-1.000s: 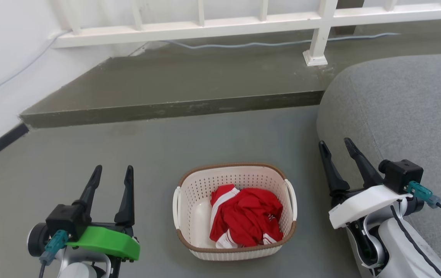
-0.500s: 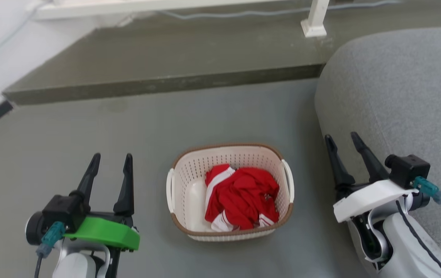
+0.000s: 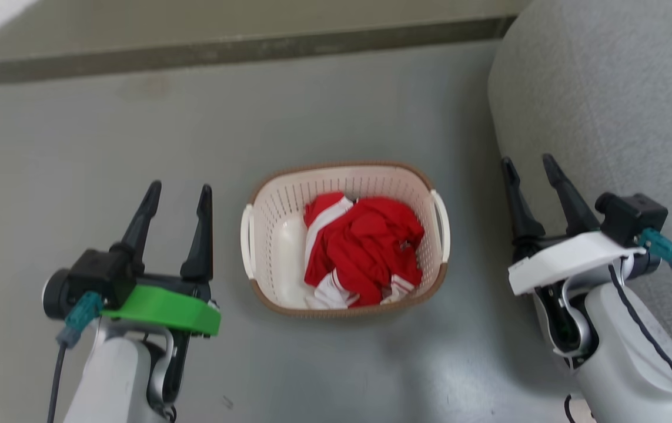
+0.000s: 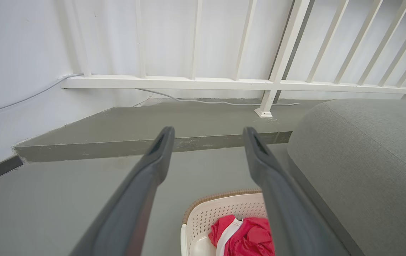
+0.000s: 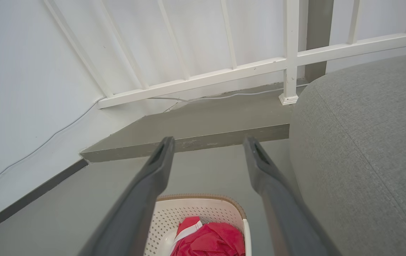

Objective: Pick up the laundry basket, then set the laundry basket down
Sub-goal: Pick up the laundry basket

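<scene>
We have the laundry basket (image 3: 280, 235) standing on the grey floor (image 3: 106, 129), between our two tools and touching neither. A crumpled red garment (image 3: 365, 247) with white stripes lies inside it, toward its right side. Our left tool (image 3: 180, 188) hangs to the basket's left, its fingers parted wide and holding nothing. Our right tool (image 3: 527, 160) hangs to the basket's right, just beside the rounded edge of a grey sofa (image 3: 606, 88), likewise spread and empty. Beyond the basket the floor ends at a low raised step (image 3: 236, 50). From the wrists we see a white railing (image 4: 167, 82) along the step's far edge, against the wall.
</scene>
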### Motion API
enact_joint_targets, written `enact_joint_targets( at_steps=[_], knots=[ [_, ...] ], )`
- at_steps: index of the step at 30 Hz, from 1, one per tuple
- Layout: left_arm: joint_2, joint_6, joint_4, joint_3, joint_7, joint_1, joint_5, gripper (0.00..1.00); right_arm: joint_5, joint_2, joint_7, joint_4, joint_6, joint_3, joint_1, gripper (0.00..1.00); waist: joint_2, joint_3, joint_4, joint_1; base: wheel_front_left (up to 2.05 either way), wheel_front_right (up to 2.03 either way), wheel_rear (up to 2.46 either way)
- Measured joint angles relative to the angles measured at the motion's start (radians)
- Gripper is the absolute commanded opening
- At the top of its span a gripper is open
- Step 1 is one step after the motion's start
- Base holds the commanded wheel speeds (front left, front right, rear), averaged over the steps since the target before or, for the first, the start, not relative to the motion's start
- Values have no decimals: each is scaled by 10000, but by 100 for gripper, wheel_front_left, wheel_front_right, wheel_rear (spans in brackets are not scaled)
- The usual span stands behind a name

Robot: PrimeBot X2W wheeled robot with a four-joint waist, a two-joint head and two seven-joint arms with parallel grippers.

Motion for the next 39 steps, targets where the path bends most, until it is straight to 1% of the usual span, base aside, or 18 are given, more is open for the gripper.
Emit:
enact_joint_targets(
  at_steps=[8, 9, 16, 23, 25, 30, 32, 39],
  knots=[
    [-19, -88, 500, -123, -2, -849, 0, 100, -12, 25, -2, 581, 0, -98, -586, 100, 0, 1045, -13, 0, 0, 0, 0],
    [-25, -92, 744, -173, -12, -1063, 0, 100, -12, 19, 2, 744, 0, -102, -755, 100, 0, 1304, -9, 0, 0, 0, 0],
    [-52, -173, 1781, -211, -13, -1851, -104, 100, -10, -17, 50, 1438, 17, -140, -1476, 100, 0, 2207, 20, 0, 0, 0, 0],
    [-79, -178, 3047, -305, 4, -2753, -182, 100, 8, 104, 138, 2316, 155, -136, -2279, 100, 0, 3039, 38, 1, 0, 0, 0],
    [-86, -182, 3561, -366, 54, -3179, -182, 100, 10, 161, 150, 2736, 224, -113, -2574, 100, 0, 3357, 43, 1, 0, 0, 0],
    [-127, -215, 4422, -401, 169, -3886, -280, 100, 63, 222, 268, 3394, 268, -81, -3026, 100, 0, 3826, 57, 1, 0, 0, 0],
    [-128, -219, 4729, -387, 245, -4119, -307, 100, 84, 259, 324, 3634, 339, -59, -3227, 100, 0, 4007, 61, 1, 0, 0, 0],
    [-155, -222, 5591, -407, 479, -5062, -556, 100, 84, 416, 525, 4424, 366, 96, -4091, 100, 0, 4665, 46, 1, 0, 0, 0]
  ],
)
